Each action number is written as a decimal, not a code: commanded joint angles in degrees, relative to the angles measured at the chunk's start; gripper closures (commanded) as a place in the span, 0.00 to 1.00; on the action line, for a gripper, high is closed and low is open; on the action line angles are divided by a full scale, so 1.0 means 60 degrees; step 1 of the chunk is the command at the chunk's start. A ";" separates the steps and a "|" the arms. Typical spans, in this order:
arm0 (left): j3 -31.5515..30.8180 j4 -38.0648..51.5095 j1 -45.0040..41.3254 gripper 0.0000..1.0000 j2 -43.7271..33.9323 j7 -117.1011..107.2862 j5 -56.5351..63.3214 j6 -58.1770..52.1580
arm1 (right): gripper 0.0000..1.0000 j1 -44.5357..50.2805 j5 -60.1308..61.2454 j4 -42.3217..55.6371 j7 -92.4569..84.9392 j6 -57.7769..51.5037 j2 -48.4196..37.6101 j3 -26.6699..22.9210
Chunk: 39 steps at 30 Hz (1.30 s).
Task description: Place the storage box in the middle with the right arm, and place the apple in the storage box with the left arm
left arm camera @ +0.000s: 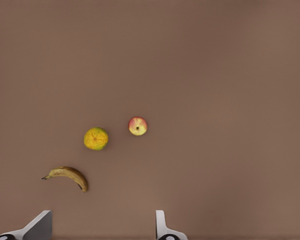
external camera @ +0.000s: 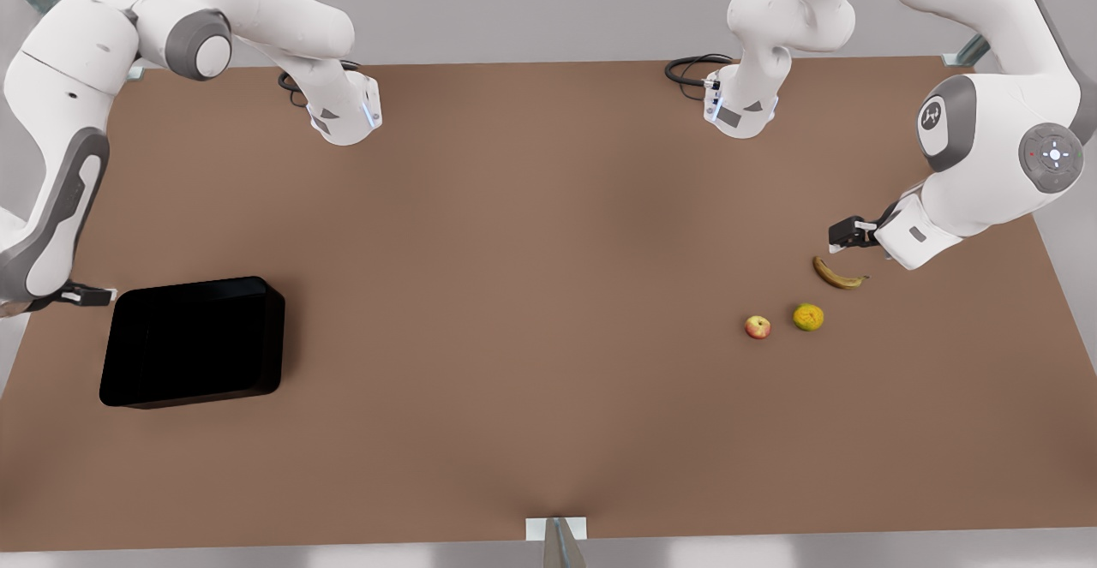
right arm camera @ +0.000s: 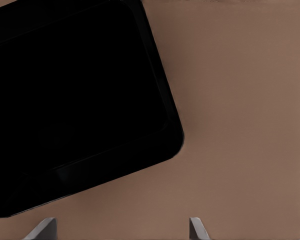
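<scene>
The storage box (external camera: 193, 343) lies flat at the front view's left on the brown table (external camera: 514, 294); the right gripper (right arm camera: 122, 231) hovers beside its edge, fingers spread, empty; the apple (external camera: 758, 326) sits at the front view's right, beside a mottled fruit (external camera: 808, 317) and banana (external camera: 837, 274); the left gripper (left arm camera: 102, 227) hangs above them, parted, empty.

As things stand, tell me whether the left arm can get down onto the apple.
Probably yes. The left gripper hangs open above the table near the banana, and the apple lies apart from the mottled fruit, with bare table around it. The right gripper waits by the storage box.
</scene>
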 commanded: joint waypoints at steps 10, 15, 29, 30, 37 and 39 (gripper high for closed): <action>-0.0021 0.0144 0.0001 0.00 0.0016 0.0043 -0.0053 -0.0049 | 0.00 -0.0593 0.2252 -0.0610 -0.9944 0.5059 0.1177 0.0042; -0.0021 0.0159 0.0001 0.00 0.0060 0.0072 -0.0053 -0.0006 | 0.00 -0.0843 0.2340 -0.0566 -0.9974 0.5249 0.1982 0.0042; -0.0006 0.0159 0.0001 0.00 0.0104 0.0072 -0.0024 -0.0035 | 0.72 -0.0769 0.2311 -0.0581 -0.9813 0.4722 0.2246 0.0027; -0.0006 0.0158 0.0001 0.00 0.0104 0.0072 -0.0024 -0.0049 | 0.78 -0.0755 0.2311 -0.0581 -0.9813 0.4722 0.2246 0.0027; 0.0037 0.0173 0.0001 0.00 -0.0042 0.0014 -0.0053 -0.0196 | 0.79 -0.0462 0.2297 -0.0346 -0.9754 0.3711 0.1983 0.0042; 0.0067 0.0481 0.0015 0.00 0.0016 0.0043 -0.0112 -0.0094 | 0.79 -0.0345 0.2326 -0.0332 -0.9710 0.3257 0.1792 0.0042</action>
